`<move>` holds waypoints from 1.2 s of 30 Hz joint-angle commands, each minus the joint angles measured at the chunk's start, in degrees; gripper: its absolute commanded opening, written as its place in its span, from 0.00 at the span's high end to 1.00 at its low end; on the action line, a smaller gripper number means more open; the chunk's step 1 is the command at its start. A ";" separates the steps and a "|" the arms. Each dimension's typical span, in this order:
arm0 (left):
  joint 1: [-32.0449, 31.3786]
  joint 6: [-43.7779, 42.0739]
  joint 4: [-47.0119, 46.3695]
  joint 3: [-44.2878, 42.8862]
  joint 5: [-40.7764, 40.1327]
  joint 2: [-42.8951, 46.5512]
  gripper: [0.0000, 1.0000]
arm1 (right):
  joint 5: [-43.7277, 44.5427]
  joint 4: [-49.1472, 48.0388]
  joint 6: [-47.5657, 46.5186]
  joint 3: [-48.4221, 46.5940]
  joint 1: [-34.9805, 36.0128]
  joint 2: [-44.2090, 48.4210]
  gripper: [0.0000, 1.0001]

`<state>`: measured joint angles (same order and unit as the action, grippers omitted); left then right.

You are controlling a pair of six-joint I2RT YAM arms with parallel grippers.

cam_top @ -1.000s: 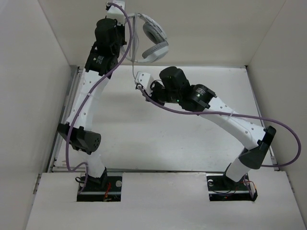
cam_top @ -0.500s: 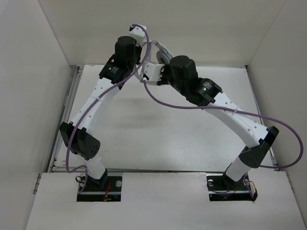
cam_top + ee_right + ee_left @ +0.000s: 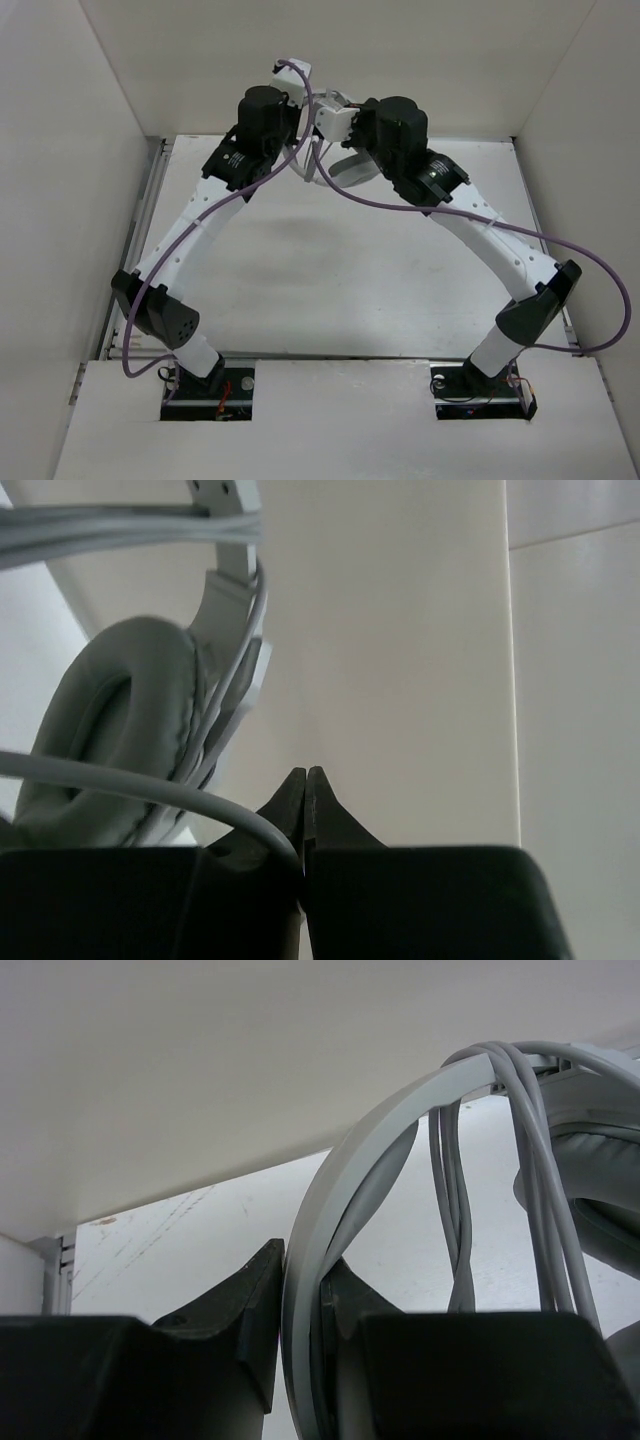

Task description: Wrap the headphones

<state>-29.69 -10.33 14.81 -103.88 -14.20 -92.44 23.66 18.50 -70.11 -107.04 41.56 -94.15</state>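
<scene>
left hand (image 3: 303, 1305) clamps one headband (image 3: 370, 1130) — right hand (image 3: 305, 780) pinches cable (image 3: 150, 790)

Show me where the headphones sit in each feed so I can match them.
Top: headphones far centre, mostly hidden.
Left wrist: headband arcs from bottom centre to upper right, clamped in the left gripper.
Right wrist: earcup at left; cable runs into the shut right gripper.
Shared landmark: cable turns over the headband, upper right in left wrist, upper left in right wrist.
</scene>
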 commanded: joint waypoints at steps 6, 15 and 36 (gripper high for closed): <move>-0.85 4.17 -2.33 3.94 3.82 6.83 1.00 | 0.25 -7.87 -3.28 -0.80 -1.79 -0.69 0.94; -0.85 7.07 0.75 8.42 7.77 10.53 1.00 | -7.48 4.69 3.83 -1.67 -4.07 0.72 0.82; -2.69 8.83 5.41 14.58 18.24 14.48 1.00 | -25.84 19.36 12.45 -7.03 -9.26 1.34 0.65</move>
<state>-31.94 -3.42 22.39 -89.38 0.80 -82.94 1.61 36.21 -59.09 -109.58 33.93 -95.15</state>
